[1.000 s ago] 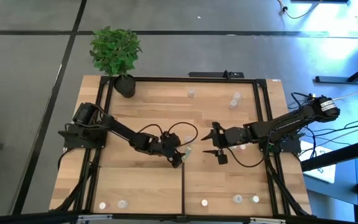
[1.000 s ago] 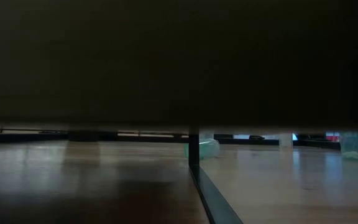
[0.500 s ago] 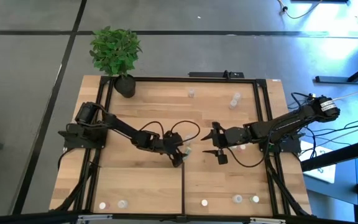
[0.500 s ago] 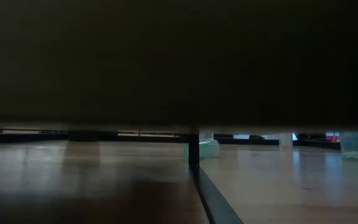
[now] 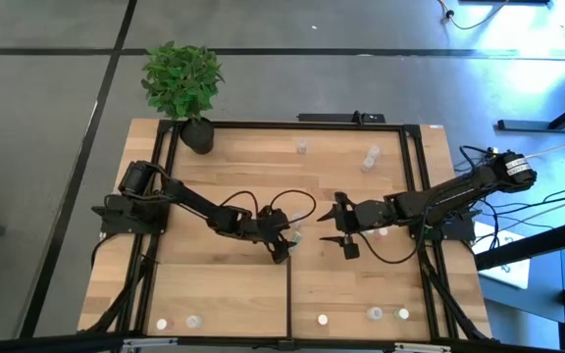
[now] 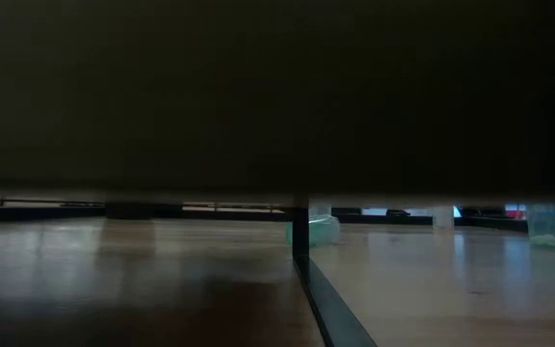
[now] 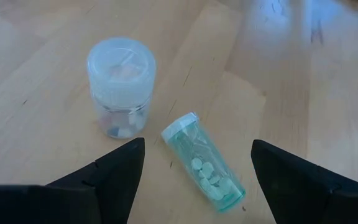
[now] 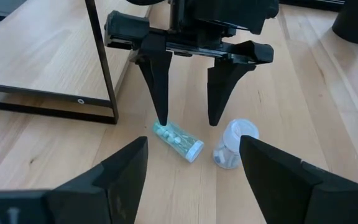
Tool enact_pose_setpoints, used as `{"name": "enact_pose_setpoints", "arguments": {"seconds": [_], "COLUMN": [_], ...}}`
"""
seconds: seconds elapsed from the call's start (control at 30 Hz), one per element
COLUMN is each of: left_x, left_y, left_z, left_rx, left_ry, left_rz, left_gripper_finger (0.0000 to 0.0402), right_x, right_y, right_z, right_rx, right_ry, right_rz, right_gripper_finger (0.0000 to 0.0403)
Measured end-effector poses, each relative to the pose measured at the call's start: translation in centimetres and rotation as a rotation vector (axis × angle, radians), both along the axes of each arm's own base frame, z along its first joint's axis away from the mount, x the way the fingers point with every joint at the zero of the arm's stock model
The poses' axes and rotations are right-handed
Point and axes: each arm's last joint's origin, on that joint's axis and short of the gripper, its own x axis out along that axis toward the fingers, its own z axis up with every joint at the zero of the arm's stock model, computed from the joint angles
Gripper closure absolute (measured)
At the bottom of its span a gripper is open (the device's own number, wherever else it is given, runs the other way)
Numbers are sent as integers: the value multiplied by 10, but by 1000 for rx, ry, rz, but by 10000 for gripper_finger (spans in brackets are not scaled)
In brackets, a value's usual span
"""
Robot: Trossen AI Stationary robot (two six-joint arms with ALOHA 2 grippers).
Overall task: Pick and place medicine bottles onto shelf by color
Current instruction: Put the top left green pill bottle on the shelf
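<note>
I am holding my left gripper spread open over a green bottle lying on its side in the middle of the table, just beside an upright clear bottle. Risk, as I judge it: the lying bottle is rolling away if one finger touches first, or I am knocking its upright neighbour over. My right gripper is waiting spread open, just to the right. Farther off, more bottles are standing. I am reading no labels anywhere.
</note>
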Motion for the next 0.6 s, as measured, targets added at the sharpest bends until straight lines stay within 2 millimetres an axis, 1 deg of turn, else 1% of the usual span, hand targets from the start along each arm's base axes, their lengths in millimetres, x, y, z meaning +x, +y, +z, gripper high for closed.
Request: {"name": "enact_pose_setpoints", "arguments": {"seconds": [0.2,0.27,0.4,0.6], "left_x": [0,1,2,5], "left_y": [0,0,0,-1], "left_z": [-1,-6,-24,-27], "left_rx": [7,9,2,-3], "left_ry": [4,13,40,22], "left_rz": [6,8,27,28], "left_gripper_finger": [113,113,113,113], "right_x": [0,0,0,0], "right_y": [0,0,0,0], "right_z": [0,0,0,0], "right_rx": [0,0,-1,-1], "right_ry": [0,0,0,0], "right_rz": [0,0,1,1], "right_gripper_finger": [146,146,146,146]}}
